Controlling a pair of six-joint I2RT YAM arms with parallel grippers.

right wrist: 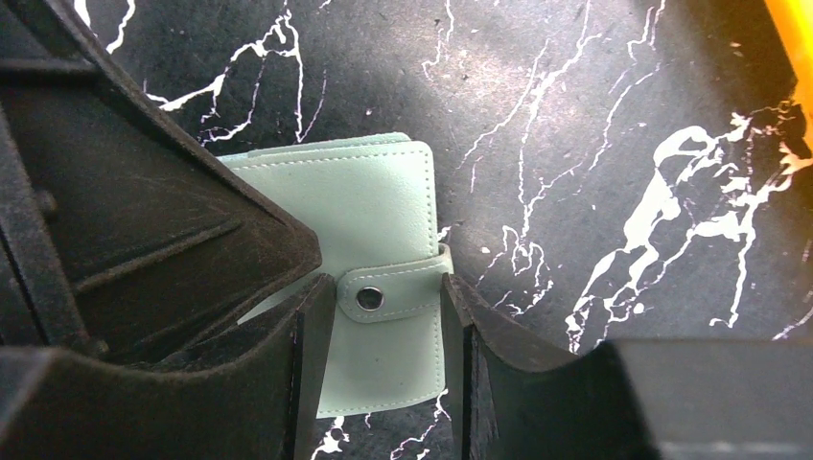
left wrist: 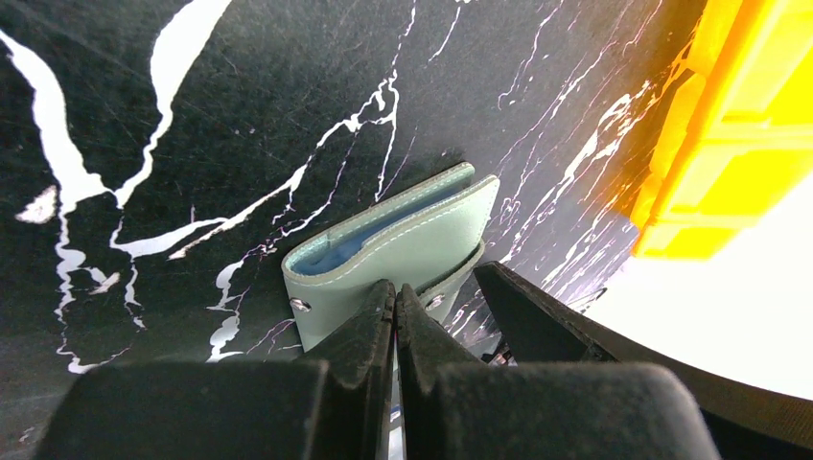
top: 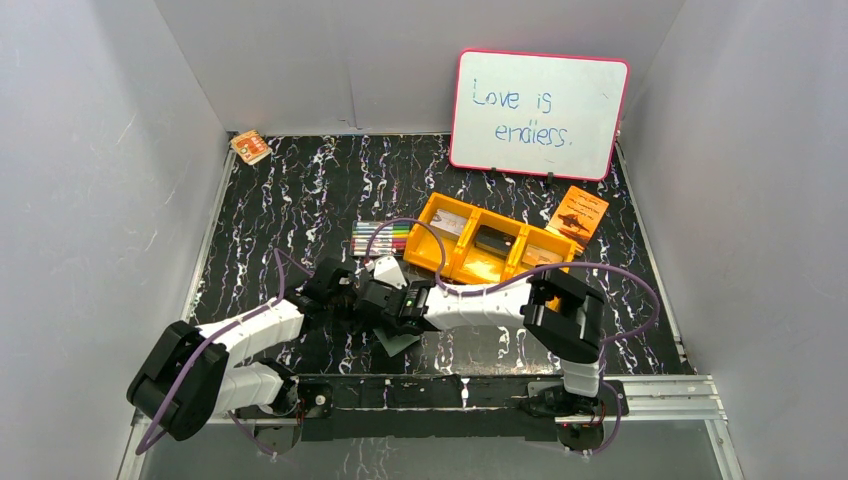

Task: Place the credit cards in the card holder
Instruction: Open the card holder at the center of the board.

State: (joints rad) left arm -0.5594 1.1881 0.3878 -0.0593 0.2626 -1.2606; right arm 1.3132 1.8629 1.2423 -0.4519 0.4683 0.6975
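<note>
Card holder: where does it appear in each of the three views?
Top external: card holder low centre, mostly hidden.
Left wrist: card holder at centre.
Right wrist: card holder centre-left.
Shared landmark: orange bin, toward its right everywhere.

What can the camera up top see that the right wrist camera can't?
Only the top view shows the whiteboard reading "Love is endless", the markers and the orange booklet. Only the right wrist view shows the card holder up close, with the silver snap on its tab between the fingers of the right end effector. Both show the black marbled table and some of the orange bin.
</note>
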